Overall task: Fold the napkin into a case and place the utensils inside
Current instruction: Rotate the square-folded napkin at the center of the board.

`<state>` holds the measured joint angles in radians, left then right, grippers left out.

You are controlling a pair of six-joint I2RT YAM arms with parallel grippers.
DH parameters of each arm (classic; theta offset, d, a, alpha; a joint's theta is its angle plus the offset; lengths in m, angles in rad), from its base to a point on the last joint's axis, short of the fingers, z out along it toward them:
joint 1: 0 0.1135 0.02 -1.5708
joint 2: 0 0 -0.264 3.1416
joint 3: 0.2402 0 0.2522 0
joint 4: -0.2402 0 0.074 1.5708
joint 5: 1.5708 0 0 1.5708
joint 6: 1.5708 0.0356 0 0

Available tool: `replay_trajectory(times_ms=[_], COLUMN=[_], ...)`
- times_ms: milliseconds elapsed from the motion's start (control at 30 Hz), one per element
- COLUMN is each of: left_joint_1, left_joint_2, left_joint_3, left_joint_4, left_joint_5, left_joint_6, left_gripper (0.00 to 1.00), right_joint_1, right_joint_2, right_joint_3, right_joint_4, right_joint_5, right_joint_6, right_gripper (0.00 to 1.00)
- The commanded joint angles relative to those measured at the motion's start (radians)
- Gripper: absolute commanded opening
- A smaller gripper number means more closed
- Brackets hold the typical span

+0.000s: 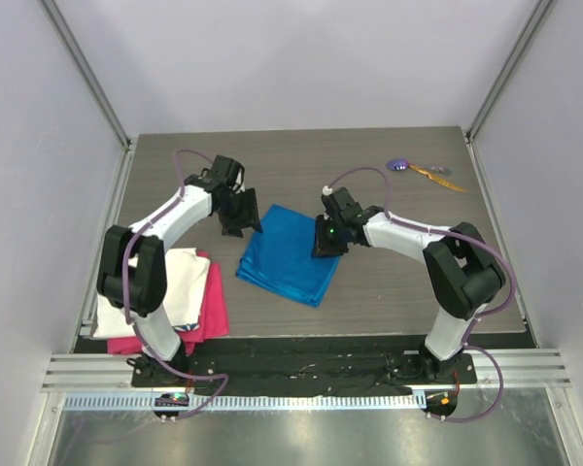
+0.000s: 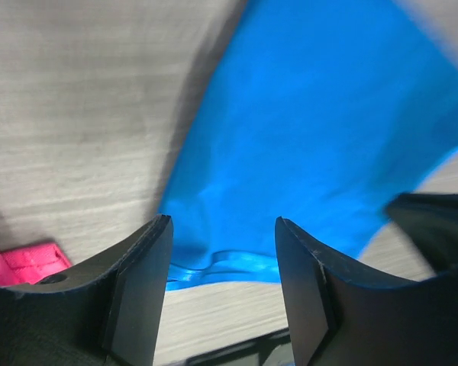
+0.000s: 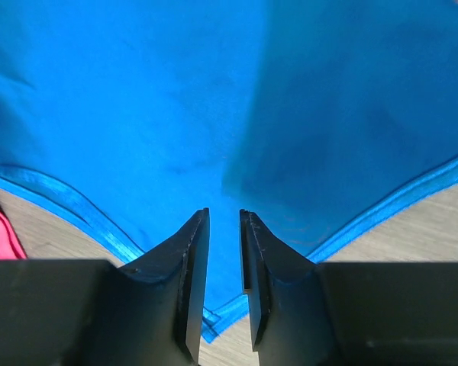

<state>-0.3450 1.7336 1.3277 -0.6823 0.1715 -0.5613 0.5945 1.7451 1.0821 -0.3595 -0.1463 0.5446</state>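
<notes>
The right gripper (image 3: 224,217) is holding its fingers a narrow gap apart over a hemmed corner of the napkin (image 3: 137,99). Whether they are pinching the cloth cannot be determined. The left gripper (image 2: 221,223) is standing wide open, gripping nothing, just beside the napkin's left edge. The napkin is lying folded, roughly square, at the centre of the table (image 1: 389,291). The utensils (image 1: 400,164) are lying near the far right corner, well apart from the napkin.

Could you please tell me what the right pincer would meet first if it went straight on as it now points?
Most likely the blue napkin: the right pincer points down at the cloth just inside its near corner, with a slim gap between the jaws. Its height above the cloth is unclear.
</notes>
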Motion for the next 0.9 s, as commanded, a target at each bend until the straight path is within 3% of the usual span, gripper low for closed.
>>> replay_trajectory(times_ms=[0, 167, 400, 700, 867], left_joint_1=[-0.009, -0.009, 0.001, 0.021, 0.018], left_joint_2=[0.047, 0.009, -0.008, -0.088, -0.137], left_joint_3=[-0.008, -0.090, -0.162, -0.254, -0.387], left_joint_4=[-0.109, -0.097, -0.051, 0.033, 0.189], left_joint_5=[0.005, -0.026, 0.037, 0.098, 0.213], left_joint_6=[0.087, 0.078, 0.060, -0.006, -0.135], left_gripper=[0.61, 0.61, 0.61, 0.31, 0.23], right_joint_1=[-0.009, -0.009, -0.028, -0.096, -0.116], right_joint_2=[0.010, 0.028, 0.057, 0.100, 0.165], right_joint_3=[0.007, -0.005, -0.036, -0.008, 0.094], right_joint_4=[0.074, 0.076, 0.091, 0.088, 0.010], right_joint_5=[-0.022, -0.012, -0.012, 0.010, 0.073], right_joint_6=[0.026, 0.017, 0.011, -0.044, -0.118], right_gripper=[0.30, 0.29, 0.27, 0.23, 0.21])
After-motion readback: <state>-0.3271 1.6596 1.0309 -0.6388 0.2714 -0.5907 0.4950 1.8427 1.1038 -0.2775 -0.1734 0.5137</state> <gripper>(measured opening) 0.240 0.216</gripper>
